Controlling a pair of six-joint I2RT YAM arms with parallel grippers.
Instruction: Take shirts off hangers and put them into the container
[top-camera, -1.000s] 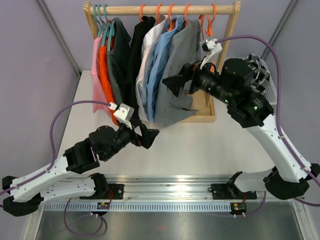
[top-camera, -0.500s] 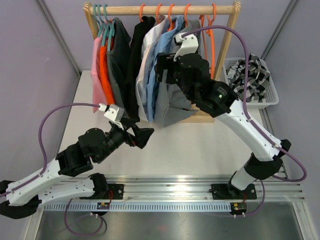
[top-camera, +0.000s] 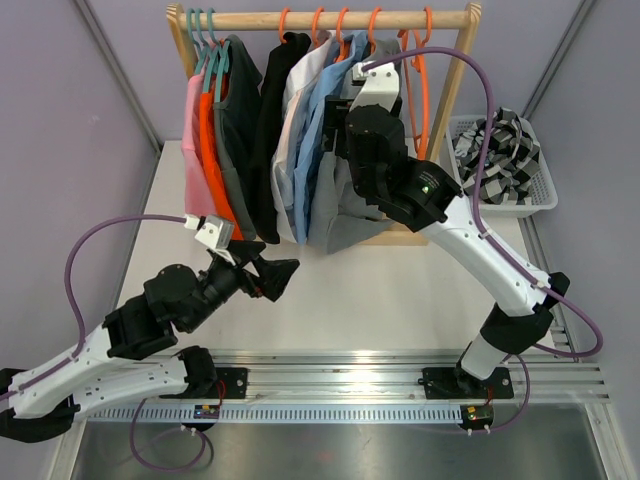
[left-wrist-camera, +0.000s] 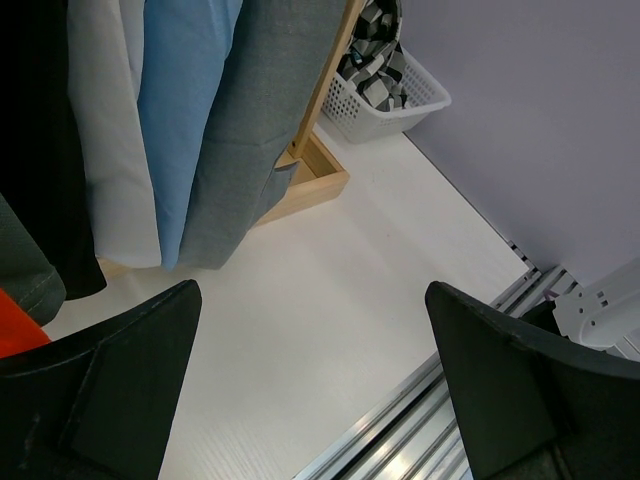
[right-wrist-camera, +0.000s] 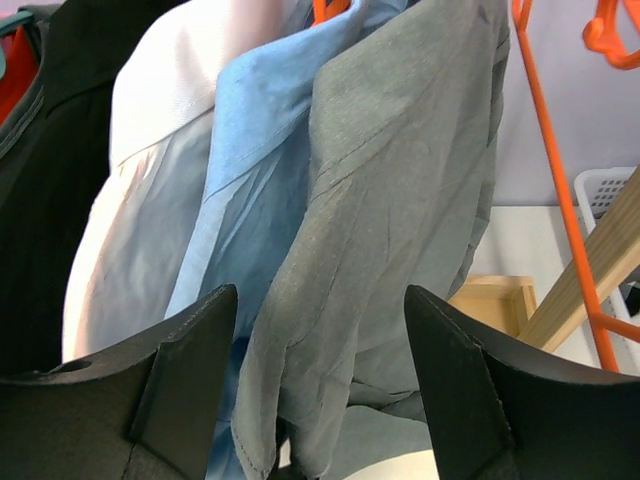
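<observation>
Plain grey soft cloth shirt on thin orange plastic hanger, rightmost garment on wooden rack; light, limp, likely slippery: pinch shoulder fold. Right gripper jaws apart, framing shirt, empty; left gripper wide, empty.

The grey shirt is matt woven cloth, finely grained and softly creased. The light blue shirt to its left looks thinner and smoother. The hangers are shiny orange and teal plastic. The rack's top rail is pale bare wood. At upper right, the basket is white perforated plastic. The table is smooth matt white, and the fingers are dull black plastic.
</observation>
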